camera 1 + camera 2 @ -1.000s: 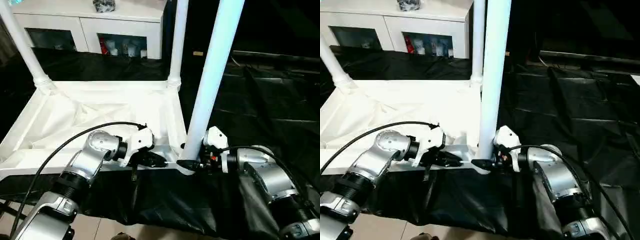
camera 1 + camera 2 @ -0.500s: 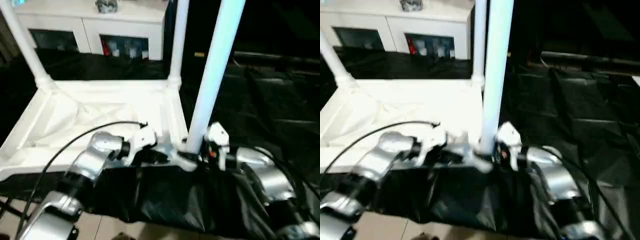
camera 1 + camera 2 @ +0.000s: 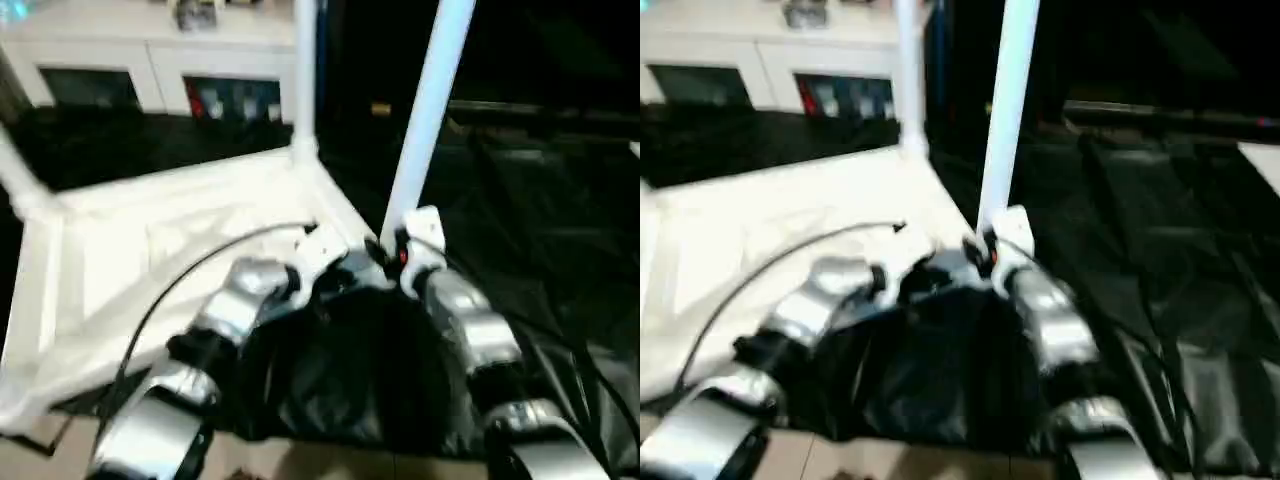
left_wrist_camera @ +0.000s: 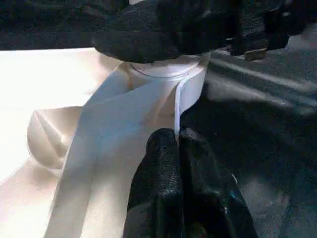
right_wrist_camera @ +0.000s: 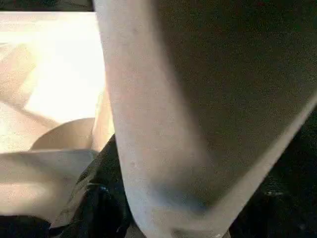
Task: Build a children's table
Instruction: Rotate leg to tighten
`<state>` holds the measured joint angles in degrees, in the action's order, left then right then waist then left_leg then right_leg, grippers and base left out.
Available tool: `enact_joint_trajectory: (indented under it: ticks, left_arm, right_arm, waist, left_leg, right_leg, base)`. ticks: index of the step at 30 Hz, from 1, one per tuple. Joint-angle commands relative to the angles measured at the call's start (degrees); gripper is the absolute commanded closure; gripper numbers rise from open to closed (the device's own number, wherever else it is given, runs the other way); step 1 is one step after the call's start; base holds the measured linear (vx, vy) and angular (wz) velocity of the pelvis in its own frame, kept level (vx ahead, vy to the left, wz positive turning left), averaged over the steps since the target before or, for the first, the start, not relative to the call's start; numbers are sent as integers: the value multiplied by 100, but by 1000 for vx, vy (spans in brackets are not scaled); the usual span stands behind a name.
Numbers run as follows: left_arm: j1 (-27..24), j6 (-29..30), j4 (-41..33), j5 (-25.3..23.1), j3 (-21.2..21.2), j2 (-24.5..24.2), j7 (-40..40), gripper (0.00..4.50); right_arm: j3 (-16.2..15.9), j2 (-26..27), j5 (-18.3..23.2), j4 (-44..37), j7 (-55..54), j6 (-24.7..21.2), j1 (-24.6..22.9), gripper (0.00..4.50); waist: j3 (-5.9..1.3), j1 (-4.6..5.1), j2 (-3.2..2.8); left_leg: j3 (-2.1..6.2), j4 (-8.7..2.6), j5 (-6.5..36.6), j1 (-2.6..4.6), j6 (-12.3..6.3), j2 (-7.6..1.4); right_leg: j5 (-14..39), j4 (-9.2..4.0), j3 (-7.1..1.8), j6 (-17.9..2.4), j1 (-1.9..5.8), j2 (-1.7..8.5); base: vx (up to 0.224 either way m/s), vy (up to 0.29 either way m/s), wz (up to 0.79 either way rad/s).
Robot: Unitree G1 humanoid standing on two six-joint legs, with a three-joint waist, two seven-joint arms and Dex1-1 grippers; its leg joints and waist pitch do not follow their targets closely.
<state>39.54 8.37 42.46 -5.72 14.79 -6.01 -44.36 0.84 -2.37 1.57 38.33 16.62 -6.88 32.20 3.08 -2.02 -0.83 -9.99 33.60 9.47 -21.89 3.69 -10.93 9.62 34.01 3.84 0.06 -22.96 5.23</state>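
The white table top (image 3: 150, 260) lies upside down across the left and centre of the head view on black sheeting (image 3: 540, 220), tilted, its far edge running up toward the centre; one leg (image 3: 303, 75) rises at upper centre from the far corner; the left gripper (image 4: 178, 148), fingers pressed together, pinches the thin rim at the near corner socket (image 4: 166, 82); just right of centre a second leg (image 3: 425, 110) stands in that socket; the right gripper (image 3: 385, 255) is at its base, grip not discernible; a white cabinet (image 3: 140, 60) sits upper left.
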Motion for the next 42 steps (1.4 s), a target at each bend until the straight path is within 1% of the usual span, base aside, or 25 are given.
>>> enact_joint_trajectory:
  ticks: [1, 2, 4, 5, 7, 11, 13, 14, 17, 18, 19, 20, 21, 22, 23, 25, 26, 28, 29, 33, 35, 37, 39, 40, 42]
  left_arm:
    - [230, -240, -220, 74, 40, 194, 59, 450]
    - [212, -258, -244, 82, 50, 173, 17, 450]
    - [128, -348, -354, 122, 99, 81, -194, 450]
    - [22, -424, -497, 186, 142, -59, -492, 450]
    - [-52, -468, -586, 238, 156, -165, -709, 450]
    - [-144, -657, -649, 265, 145, -328, -948, 450]
    - [-228, -756, -719, 329, 124, -489, -1204, 450]
    - [-281, -780, -785, 386, 124, -572, -1390, 450]
    - [-416, -838, -999, 529, 155, -795, -1884, 450]
    - [-476, -891, -1099, 576, 180, -923, -2109, 450]
    - [-517, -890, -1184, 639, 190, -1011, -2300, 450]
    - [-536, -878, -1227, 677, 191, -1047, -2393, 450]
    - [-555, -851, -1296, 730, 184, -1089, -2489, 450]
    - [-568, -839, -1342, 766, 180, -1118, -2551, 450]
    - [-576, -821, -1374, 791, 180, -1140, -2599, 450]
    - [-590, -822, -1414, 810, 190, -1182, -2679, 450]
    - [-598, -819, -1427, 812, 194, -1197, -2703, 450]
    - [-621, -796, -1467, 833, 204, -1225, -2750, 450]
    - [-633, -780, -1488, 844, 209, -1237, -2767, 450]
    - [-689, -755, -1569, 873, 215, -1285, -2867, 450]
    - [-699, -752, -1573, 876, 214, -1289, -2882, 450]
    - [-701, -740, -1566, 870, 221, -1292, -2884, 450]
    - [-714, -709, -1584, 860, 230, -1303, -2898, 450]
    - [-737, -665, -1612, 855, 241, -1313, -2910, 450]
    - [-783, -596, -1668, 849, 250, -1324, -2927, 450]
  right_arm:
    - [-423, 459, 152, 221, 529, -180, -156, 198]
    - [-419, 448, 180, 196, 586, -183, -171, 184]
    - [-406, 387, 298, 66, 837, -214, -246, 175]
    - [-469, 217, 379, -205, 1254, -266, -378, 150]
    - [-545, 56, 416, -409, 1604, -302, -490, 139]
    - [-625, -273, 438, -589, 2039, -316, -637, 110]
    - [-679, -574, 476, -815, 2388, -358, -775, 95]
    - [-712, -695, 497, -919, 2559, -389, -832, 86]
    - [-856, -995, 456, -1192, 3054, -413, -983, 65]
    - [-979, -1172, 372, -1320, 3337, -325, -1069, 65]
    - [-1070, -1286, 300, -1380, 3504, -236, -1119, 48]
    - [-1107, -1330, 272, -1396, 3564, -198, -1137, 39]
    - [-1146, -1378, 286, -1440, 3688, -161, -1161, 39]
    - [-1178, -1418, 310, -1485, 3780, -148, -1180, 39]
    - [-1188, -1435, 336, -1518, 3823, -150, -1189, 71]
    - [-1209, -1464, 423, -1608, 3932, -193, -1202, 70]
    - [-1229, -1479, 454, -1641, 3983, -209, -1208, 77]
    - [-1285, -1525, 494, -1717, 4092, -249, -1235, 112]
    - [-1308, -1536, 497, -1741, 4123, -248, -1250, 118]
    - [-1385, -1582, 518, -1817, 4298, -234, -1300, 155]
    - [-1407, -1595, 515, -1831, 4347, -234, -1309, 164]
    - [-1415, -1602, 515, -1826, 4370, -223, -1308, 180]
    - [-1426, -1614, 518, -1829, 4400, -236, -1307, 190]
    - [-1434, -1619, 526, -1826, 4425, -249, -1309, 189]
    - [-1448, -1616, 520, -1803, 4446, -247, -1315, 193]
  waist:
    - [-364, -17, -24]
    - [-364, -17, -24]
    - [-373, -21, -19]
    - [-377, -11, -3]
    - [-390, -34, -26]
    - [-410, -35, -36]
    - [-409, -40, -26]
    - [-413, -41, -47]
    - [-406, -56, -33]
    - [-397, -63, -38]
    - [-383, -68, -61]
    - [-375, -70, -52]
    - [-364, -76, -71]
    - [-359, -80, -58]
    - [-353, -90, -59]
    - [-354, -102, -56]
    - [-359, -108, -40]
    - [-362, -122, -52]
    - [-371, -130, -31]
    - [-388, -145, -29]
    - [-390, -153, -28]
    - [-385, -159, -7]
    - [-381, -162, -12]
    - [-380, -164, 8]
    - [-373, -165, -2]
  left_leg:
    - [86, -465, 2180, 98, -27, -168]
    - [86, -465, 2180, 98, -27, -168]
    - [84, -469, 2092, 69, -88, -174]
    - [82, -472, 2009, 57, -105, -181]
    - [64, -450, 1893, 70, -184, -186]
    - [50, -432, 1559, 64, -254, -195]
    - [43, -424, 1472, 68, -305, -198]
    - [40, -421, 1438, 74, -323, -205]
    - [35, -423, 1498, 72, -347, -206]
    - [44, -437, 1572, 70, -329, -217]
    - [43, -445, 1680, 83, -290, -223]
    - [32, -447, 1816, 95, -241, -223]
    - [36, -455, 1898, 96, -213, -217]
    - [38, -462, 2026, 116, -168, -224]
    - [43, -467, 2094, 122, -129, -228]
    - [52, -473, 2099, 120, -90, -229]
    - [52, -475, 2085, 120, -84, -231]
    - [52, -473, 2023, 119, -90, -231]
    - [51, -470, 1915, 110, -114, -231]
    - [37, -450, 1651, 94, -199, -237]
    - [31, -443, 1601, 104, -217, -234]
    - [28, -440, 1604, 95, -229, -229]
    - [27, -439, 1633, 99, -218, -228]
    - [28, -442, 1646, 100, -216, -229]
    - [31, -446, 1684, 98, -203, -231]
  right_leg:
    - [2230, -529, -198, -970, 189, 292]
    - [2230, -529, -198, -970, 189, 292]
    - [1977, -493, -203, -1044, 231, 297]
    - [1854, -475, -203, -1084, 242, 294]
    - [1641, -459, -216, -1146, 243, 300]
    - [1141, -395, -215, -1353, 269, 290]
    - [980, -386, -212, -1395, 288, 273]
    - [889, -369, -216, -1442, 281, 278]
    - [934, -375, -213, -1462, 292, 280]
    - [1029, -373, -208, -1451, 293, 278]
    - [1171, -388, -214, -1429, 273, 279]
    - [1323, -407, -216, -1412, 255, 278]
    - [1459, -413, -216, -1388, 250, 280]
    - [1674, -439, -220, -1333, 237, 284]
    - [1827, -450, -225, -1291, 226, 292]
    - [1899, -456, -229, -1254, 220, 295]
    - [1864, -452, -231, -1246, 220, 289]
    - [1751, -439, -233, -1259, 222, 285]
    - [1641, -419, -234, -1275, 235, 287]
    - [1259, -376, -231, -1383, 247, 284]
    - [1197, -369, -231, -1413, 245, 282]
    - [1247, -370, -231, -1408, 252, 289]
    - [1355, -383, -233, -1382, 248, 294]
    - [1421, -388, -232, -1359, 250, 294]
    - [1537, -396, -232, -1328, 244, 299]
  base:
    - [0, 0, 0]
    - [0, 0, 0]
    - [0, 0, 0]
    - [0, 0, 0]
    - [0, 0, 0]
    - [0, 0, 0]
    - [0, 0, 0]
    - [0, 0, 0]
    - [0, 0, 0]
    - [0, 0, 0]
    - [0, 0, 0]
    - [0, 0, 0]
    - [0, 0, 0]
    - [0, 0, 0]
    - [0, 0, 0]
    - [0, 0, 0]
    - [0, 0, 0]
    - [0, 0, 0]
    - [0, 0, 0]
    - [0, 0, 0]
    - [0, 0, 0]
    - [0, 0, 0]
    - [0, 0, 0]
    - [0, 0, 0]
    - [0, 0, 0]
